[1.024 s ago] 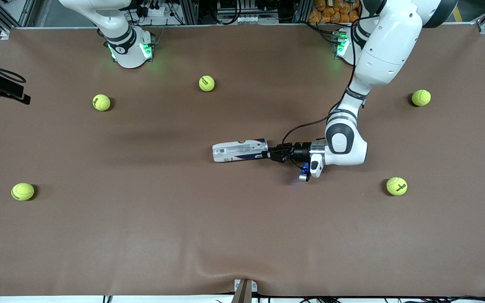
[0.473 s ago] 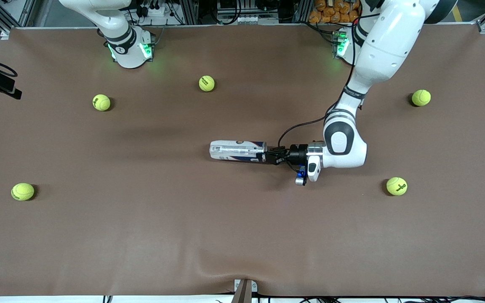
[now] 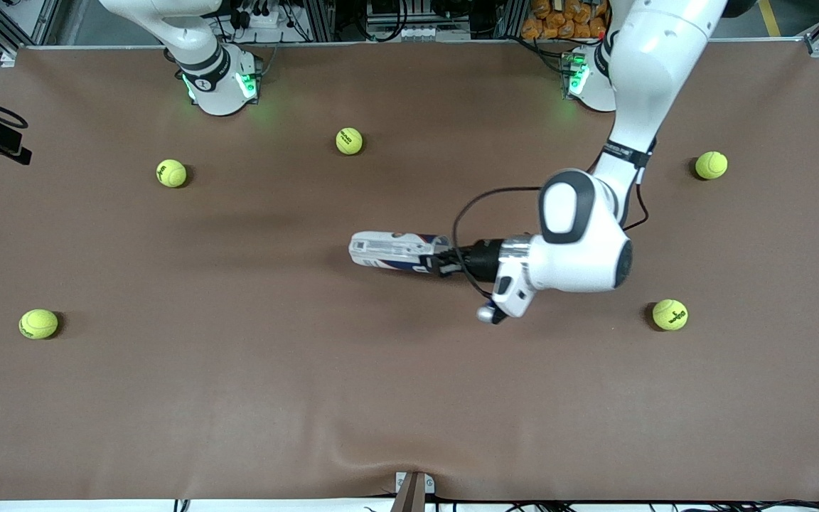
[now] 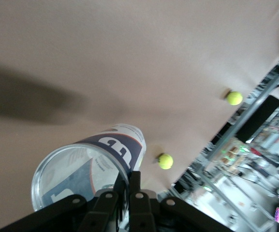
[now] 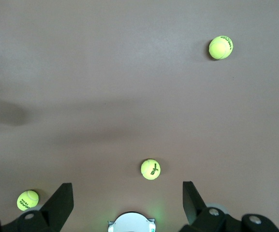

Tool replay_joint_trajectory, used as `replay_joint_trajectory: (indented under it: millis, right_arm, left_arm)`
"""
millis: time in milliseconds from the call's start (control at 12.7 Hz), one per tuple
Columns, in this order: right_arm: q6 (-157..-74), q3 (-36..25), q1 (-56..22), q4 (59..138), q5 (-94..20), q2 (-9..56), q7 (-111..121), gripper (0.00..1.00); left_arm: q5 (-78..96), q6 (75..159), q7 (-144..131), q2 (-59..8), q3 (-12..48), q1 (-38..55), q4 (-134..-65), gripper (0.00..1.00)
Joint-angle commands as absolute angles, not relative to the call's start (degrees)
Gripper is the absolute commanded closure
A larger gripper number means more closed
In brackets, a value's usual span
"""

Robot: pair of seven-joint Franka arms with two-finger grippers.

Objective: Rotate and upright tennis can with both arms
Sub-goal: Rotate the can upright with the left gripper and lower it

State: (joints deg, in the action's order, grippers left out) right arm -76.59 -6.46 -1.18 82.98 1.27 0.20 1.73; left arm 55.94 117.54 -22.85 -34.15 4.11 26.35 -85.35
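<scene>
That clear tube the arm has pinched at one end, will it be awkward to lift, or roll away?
Probably light: the tennis can looks empty through its open end. The left pincer is shut on the thin rim alone, so the long tube may sag or twist. Being round and smooth, it would likely roll on the table if released. The right pincer waits open.

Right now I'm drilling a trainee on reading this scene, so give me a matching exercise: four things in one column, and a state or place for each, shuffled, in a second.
Things:
1. tennis can
2. left pincer
3. right pincer
4. table

States or places:
A. open, holding nothing, up over the table
B. held on its side, above mid-table
C. shut on the rim of the can's open end
D. brown covering with loose tennis balls scattered over it

Pairs: 1-B, 2-C, 3-A, 4-D
</scene>
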Motion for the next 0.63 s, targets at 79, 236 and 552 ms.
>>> replay_joint_trajectory:
  millis: [79,236,552]
  right_arm:
    - [-76.3,-6.2,1.0,82.6,1.6,-0.3,1.0,0.0]
    - [-75.9,-6.1,1.8,82.6,1.1,-0.4,1.1,0.0]
    - [-76.1,-5.7,0.7,82.6,1.1,-0.1,1.1,0.0]
  left_arm:
    - [33.9,117.7,-34.0,-32.5,4.0,31.2,-80.9,1.0]
    - [22.6,117.0,-37.3,-31.3,4.0,35.0,-79.5,1.0]
    - [0.1,114.6,-44.7,-31.2,4.0,43.1,-79.4,1.0]
